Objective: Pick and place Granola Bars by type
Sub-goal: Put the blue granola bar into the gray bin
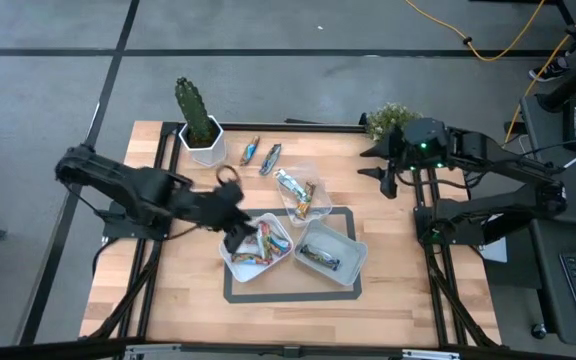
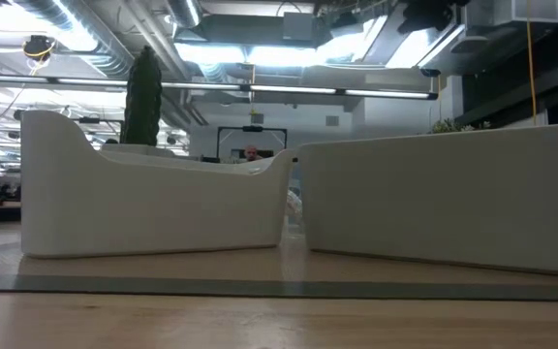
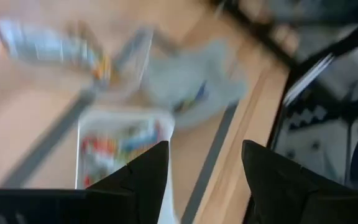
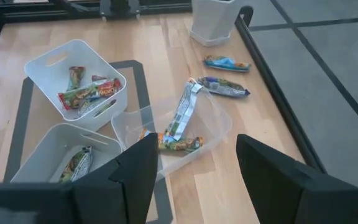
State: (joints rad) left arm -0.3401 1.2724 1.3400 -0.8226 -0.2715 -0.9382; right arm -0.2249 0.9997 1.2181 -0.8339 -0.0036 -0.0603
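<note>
Granola Bars lie in several places. Several red and green ones fill the left white tub. One lies in the right white tub. A silver bar and an orange-brown one sit in a clear tub. Two blue-silver bars lie flat on the wood near the far edge. My left gripper hovers open above the left tub's far-left corner, nothing between its fingers. My right gripper waits open, high at the table's right.
A cactus in a white pot stands at the far left corner, and a small green plant at the far right. The white tubs stand on a grey-framed mat. Bare wood lies left of the mat and along the near edge.
</note>
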